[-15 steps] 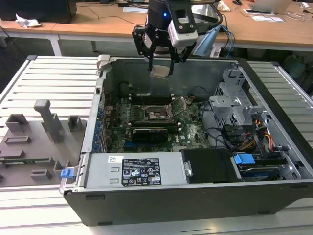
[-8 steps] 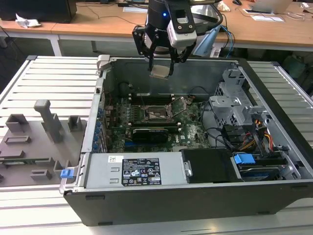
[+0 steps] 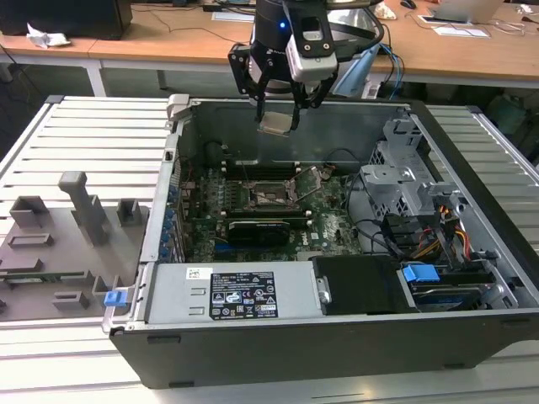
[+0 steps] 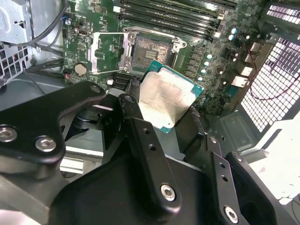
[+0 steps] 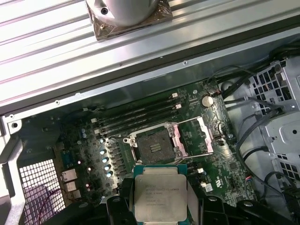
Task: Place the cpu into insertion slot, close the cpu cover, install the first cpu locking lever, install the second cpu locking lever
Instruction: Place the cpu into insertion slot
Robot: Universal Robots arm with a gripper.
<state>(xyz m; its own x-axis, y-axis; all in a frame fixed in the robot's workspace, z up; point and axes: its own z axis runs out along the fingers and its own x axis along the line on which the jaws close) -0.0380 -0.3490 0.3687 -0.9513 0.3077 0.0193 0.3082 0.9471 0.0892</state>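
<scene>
CPU [image 3: 278,124] clamped between my jaws, gripper [image 3: 279,109] up over the open socket [image 3: 268,195]. Imo any tilt/offset going down = crooked seat, wrecked socket.

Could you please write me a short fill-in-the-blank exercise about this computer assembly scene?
The gripper is shut on the ____.
The cpu hangs ____ the motherboard, not touching it.
The insertion slot is ____, with no chip inside.
The cpu cover is swung ____.
Missing words: cpu; above; empty; open.
</scene>
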